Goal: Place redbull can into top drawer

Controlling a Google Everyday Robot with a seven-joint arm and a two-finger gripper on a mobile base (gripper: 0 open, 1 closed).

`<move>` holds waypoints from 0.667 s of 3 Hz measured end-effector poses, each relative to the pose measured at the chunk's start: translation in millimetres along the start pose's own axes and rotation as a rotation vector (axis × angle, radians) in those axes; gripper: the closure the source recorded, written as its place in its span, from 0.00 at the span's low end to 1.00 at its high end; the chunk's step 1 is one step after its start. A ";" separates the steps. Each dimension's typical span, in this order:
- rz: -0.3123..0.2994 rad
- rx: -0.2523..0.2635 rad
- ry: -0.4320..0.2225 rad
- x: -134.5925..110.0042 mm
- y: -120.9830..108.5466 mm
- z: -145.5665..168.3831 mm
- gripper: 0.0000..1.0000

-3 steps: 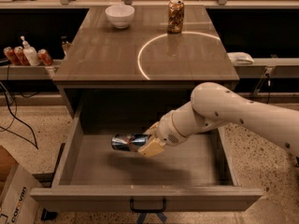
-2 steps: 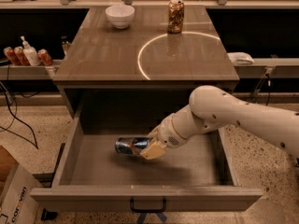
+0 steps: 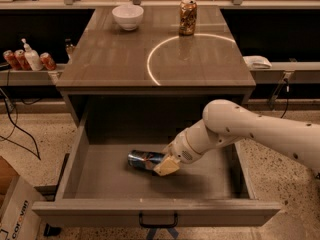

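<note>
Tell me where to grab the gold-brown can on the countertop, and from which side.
Grip the gold-brown can around its mid-body, coming from the front. It stands upright near the back edge of the countertop, and its rounded wall faces forward unobstructed. The gripper is down in the top drawer, opening at the end of the redbull can.

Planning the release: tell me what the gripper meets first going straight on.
The gripper, low inside the top drawer, points at the redbull can it is releasing; beyond that, likely the drawer's floor, depth unclear.
</note>
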State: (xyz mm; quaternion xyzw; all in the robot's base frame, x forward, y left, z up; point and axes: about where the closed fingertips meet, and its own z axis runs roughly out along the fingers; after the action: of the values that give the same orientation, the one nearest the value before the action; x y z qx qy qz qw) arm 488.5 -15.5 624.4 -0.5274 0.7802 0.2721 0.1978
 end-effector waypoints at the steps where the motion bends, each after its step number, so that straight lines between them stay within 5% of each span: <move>1: -0.003 -0.002 0.000 -0.7 1.0 0.8 0.27; 2: -0.004 -0.005 0.001 -0.8 1.8 2.0 0.05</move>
State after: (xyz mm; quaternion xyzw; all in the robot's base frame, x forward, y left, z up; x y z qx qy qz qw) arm 487.1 -13.1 623.7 -0.5296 0.7786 0.2734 0.1964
